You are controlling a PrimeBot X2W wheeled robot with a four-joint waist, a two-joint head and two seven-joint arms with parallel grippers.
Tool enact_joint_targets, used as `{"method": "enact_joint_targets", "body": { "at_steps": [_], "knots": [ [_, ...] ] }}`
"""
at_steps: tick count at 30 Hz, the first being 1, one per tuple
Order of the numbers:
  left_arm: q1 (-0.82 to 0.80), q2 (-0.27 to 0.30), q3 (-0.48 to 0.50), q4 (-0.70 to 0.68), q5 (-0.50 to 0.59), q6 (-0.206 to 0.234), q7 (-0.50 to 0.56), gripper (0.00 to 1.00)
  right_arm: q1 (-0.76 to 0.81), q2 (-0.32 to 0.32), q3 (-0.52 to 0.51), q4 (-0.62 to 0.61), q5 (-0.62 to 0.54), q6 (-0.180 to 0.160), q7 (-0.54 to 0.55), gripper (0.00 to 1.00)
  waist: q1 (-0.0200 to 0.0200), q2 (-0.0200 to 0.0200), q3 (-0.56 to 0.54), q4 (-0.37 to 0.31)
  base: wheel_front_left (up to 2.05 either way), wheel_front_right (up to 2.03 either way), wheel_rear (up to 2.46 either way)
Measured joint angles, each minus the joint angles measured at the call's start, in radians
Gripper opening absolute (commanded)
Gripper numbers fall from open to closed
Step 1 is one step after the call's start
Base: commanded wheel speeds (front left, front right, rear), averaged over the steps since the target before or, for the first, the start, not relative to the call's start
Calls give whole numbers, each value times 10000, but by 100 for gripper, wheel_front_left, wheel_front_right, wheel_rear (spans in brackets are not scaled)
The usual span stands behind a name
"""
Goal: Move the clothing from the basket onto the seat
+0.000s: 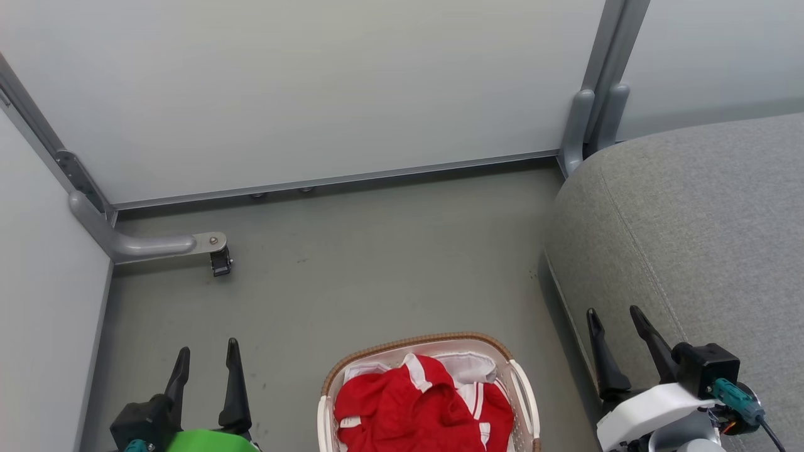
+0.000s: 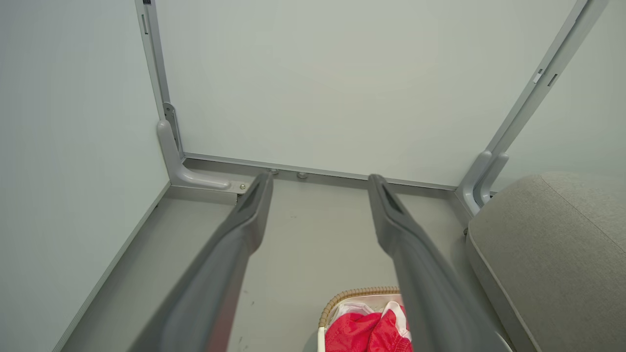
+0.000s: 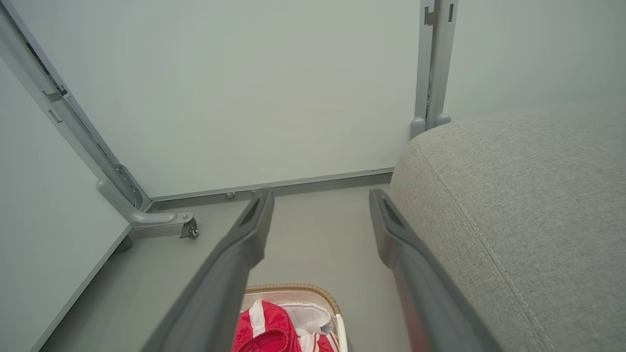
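At the bottom centre of the head view, the basket [image 1: 526, 392] stands on the floor [image 1: 377, 270] with the red and white clothing [image 1: 408, 408] heaped inside it. The grey seat [image 1: 691, 238] takes up the right side of the frame. The left gripper [image 1: 208, 346], lower left, and the right gripper [image 1: 613, 311], lower right by the seat's edge, both have their fingers spread wide, holding nothing.

Clothing [image 1: 414, 402]: red sportswear, white stripes and panels, crumpled in a heap inside the basket.
Basket [image 1: 414, 341]: oval, white plastic, brown woven rim; upright on the floor [image 1: 377, 270], between left fingers [image 1: 235, 383] and right fingers [image 1: 604, 358].
Seat [image 1: 703, 220]: grey fabric, rounded corner, stitched seam; just beside the right fingers, outward of them.
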Motion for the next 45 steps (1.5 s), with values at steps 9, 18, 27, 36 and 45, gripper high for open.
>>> {"method": "enact_joint_targets", "body": {
  "at_steps": [9,18,27,36,45],
  "knots": [
    [54,6,-59,58,568,2,-174,100,16,-4,94,33,-686,0,-178,100,0,0,-7,-5,0,0,0],
    [139,13,-119,224,1108,2,-326,100,40,-12,159,33,-1323,0,-320,100,0,0,-8,14,0,0,0],
    [154,17,-146,322,1363,4,-424,100,48,-13,222,31,-1670,2,-410,100,0,0,-17,38,0,0,0],
    [162,17,-140,322,1363,2,-424,100,48,-13,228,33,-1672,2,-410,100,0,0,-16,18,0,0,0],
    [163,17,-151,311,1402,2,-424,100,50,-15,201,-6,-1682,2,-410,100,0,0,31,16,0,0,0]
  ]
}}
